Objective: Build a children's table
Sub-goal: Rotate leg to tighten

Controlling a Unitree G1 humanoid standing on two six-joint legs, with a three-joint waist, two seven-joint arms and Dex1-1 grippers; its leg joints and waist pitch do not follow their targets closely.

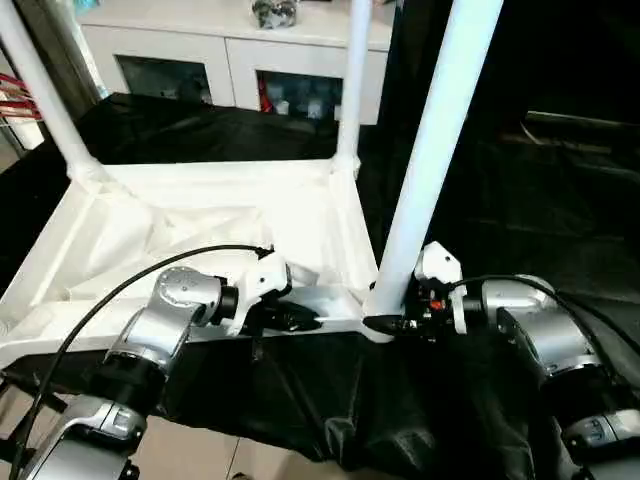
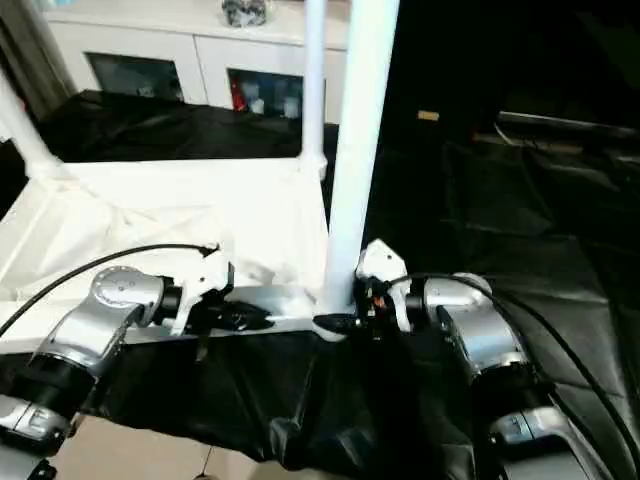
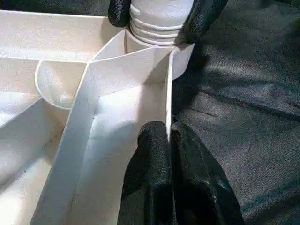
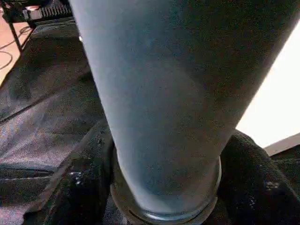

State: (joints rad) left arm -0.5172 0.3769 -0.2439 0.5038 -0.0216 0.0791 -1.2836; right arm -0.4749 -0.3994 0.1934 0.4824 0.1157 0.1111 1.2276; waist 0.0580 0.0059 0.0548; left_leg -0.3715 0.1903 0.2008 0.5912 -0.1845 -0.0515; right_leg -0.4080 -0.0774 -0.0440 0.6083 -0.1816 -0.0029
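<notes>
1. Upside down, the tabletop (image 1: 200,230) rests on black cloth (image 1: 330,400), ribs up.
2. Left gripper (image 3: 168,140) pinches the tabletop's near rim wall, fingers closed on it.
3. Right gripper (image 1: 385,324) clasps the base of the near leg (image 1: 435,150), at the tabletop's 5 o'clock corner.
4. Two legs stand at 11 and 1 o'clock.

Bright overhead light bleaches the white tabletop (image 1: 300,210) in the head views — its ribs nearly wash out — while the black cloth (image 1: 520,200) stays dim. The right wrist view's leg (image 4: 154,103) looms dark, backlit, soft.
</notes>
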